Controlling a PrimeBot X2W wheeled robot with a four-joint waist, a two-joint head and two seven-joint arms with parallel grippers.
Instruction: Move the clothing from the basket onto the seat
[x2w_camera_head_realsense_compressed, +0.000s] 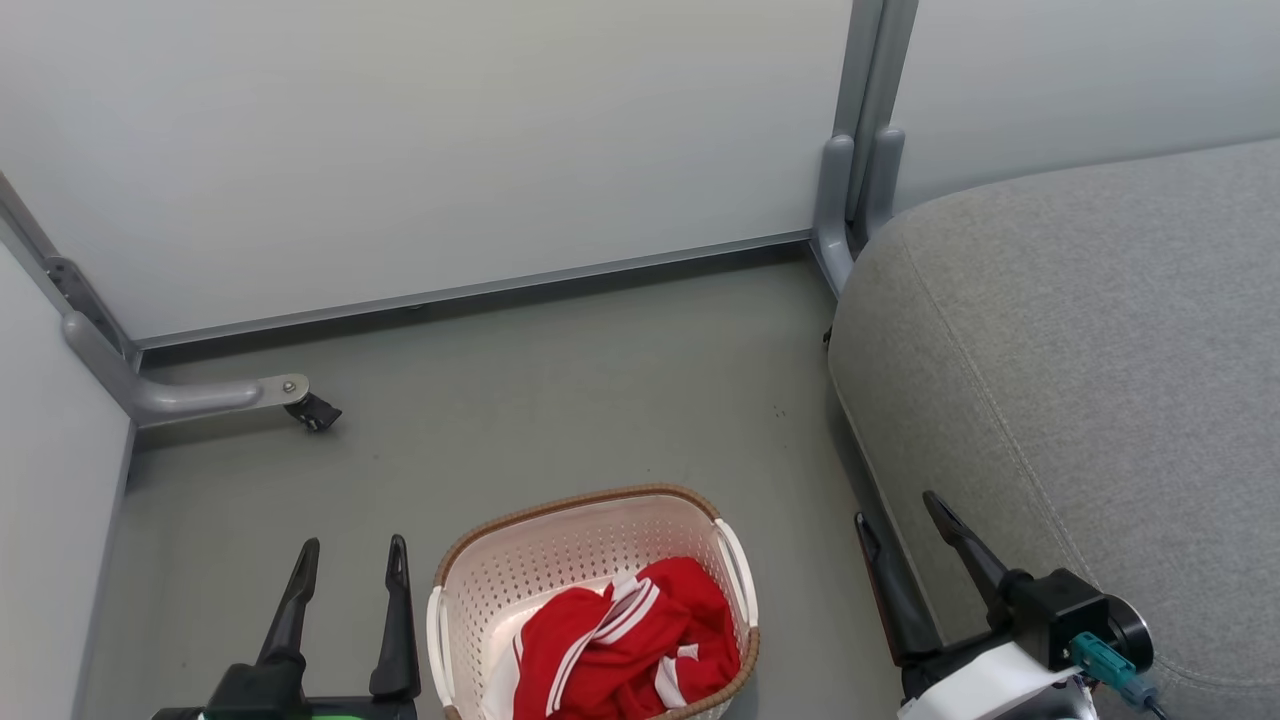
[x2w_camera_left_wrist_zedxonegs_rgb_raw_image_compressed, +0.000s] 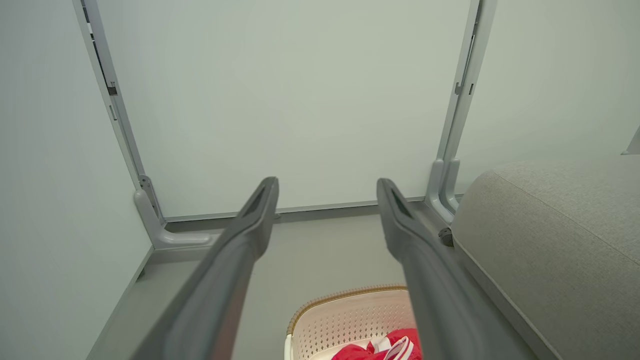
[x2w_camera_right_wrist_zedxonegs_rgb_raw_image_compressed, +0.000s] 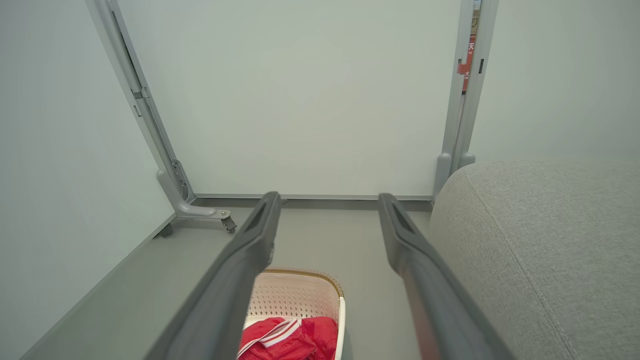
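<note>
Head view: the red clothing (x2w_camera_head_realsense_compressed: 620, 640) lies heaped in the basket (x2w_camera_head_realsense_compressed: 580, 500) at six o'clock, and the seat (x2w_camera_head_realsense_compressed: 1080, 350) is at three. The left gripper (x2w_camera_head_realsense_compressed: 354, 545) at seven and the right gripper (x2w_camera_head_realsense_compressed: 897, 508) at four are both spread and empty.
Left wrist view: clothing at six.
Right wrist view: the same.
The first grasp looks not yet begun. Next, one gripper should reach down into the basket.

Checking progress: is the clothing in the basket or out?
In: the clothing lies bunched inside the basket, none on the visible seat.
</note>
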